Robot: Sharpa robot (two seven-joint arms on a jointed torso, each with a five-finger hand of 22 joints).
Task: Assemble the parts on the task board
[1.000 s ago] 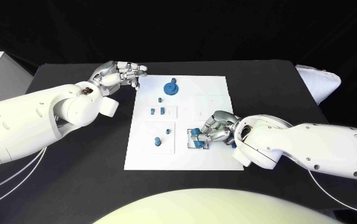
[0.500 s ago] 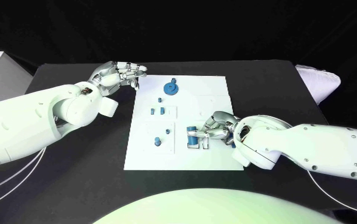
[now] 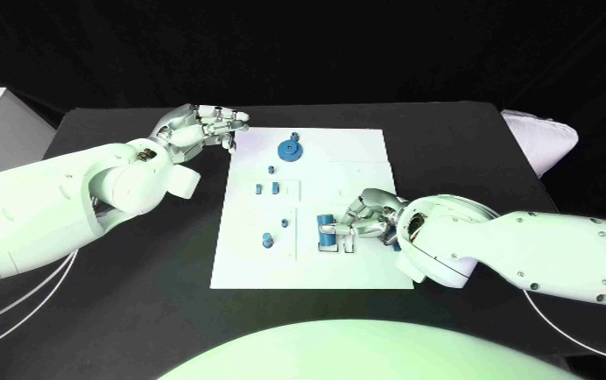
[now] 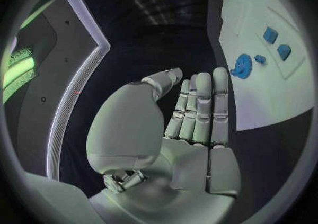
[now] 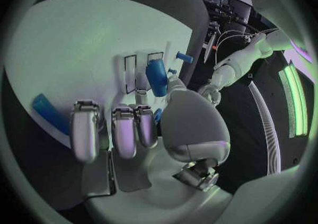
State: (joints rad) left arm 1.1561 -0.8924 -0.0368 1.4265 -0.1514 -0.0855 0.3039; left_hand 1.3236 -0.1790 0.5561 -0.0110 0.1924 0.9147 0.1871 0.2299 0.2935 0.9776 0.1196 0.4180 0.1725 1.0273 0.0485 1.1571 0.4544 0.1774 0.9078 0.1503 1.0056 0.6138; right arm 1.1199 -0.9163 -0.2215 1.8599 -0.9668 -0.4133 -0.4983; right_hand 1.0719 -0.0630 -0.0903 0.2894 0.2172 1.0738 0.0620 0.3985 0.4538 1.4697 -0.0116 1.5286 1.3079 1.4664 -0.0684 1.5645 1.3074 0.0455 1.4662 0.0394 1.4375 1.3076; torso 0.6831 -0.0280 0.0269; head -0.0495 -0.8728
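Note:
The white task board (image 3: 356, 154) lies mid-table. My right hand (image 3: 366, 214) rests over its near right part. In the right wrist view the right hand (image 5: 132, 123) rests its thumb against a blue cylindrical part (image 5: 157, 77), at a black-outlined slot. That part (image 3: 326, 220) stands beside another blue part (image 3: 332, 240). A blue gear (image 3: 291, 148) sits at the board's far end, with a small peg (image 3: 271, 170) and two blue blocks (image 3: 266, 189) nearer. My left hand (image 3: 200, 126) hovers off the board's far left corner, its fingers (image 4: 199, 113) straight, holding nothing.
One more blue part (image 3: 268, 240) stands at the board's near left. A white bundle (image 3: 543, 139) lies at the table's right edge and a pale box (image 3: 13, 126) at its left edge. Bare black table surrounds the board.
My right hand has shifted the cylindrical blue part slightly to the left on the board. The left arm has stayed where it was.

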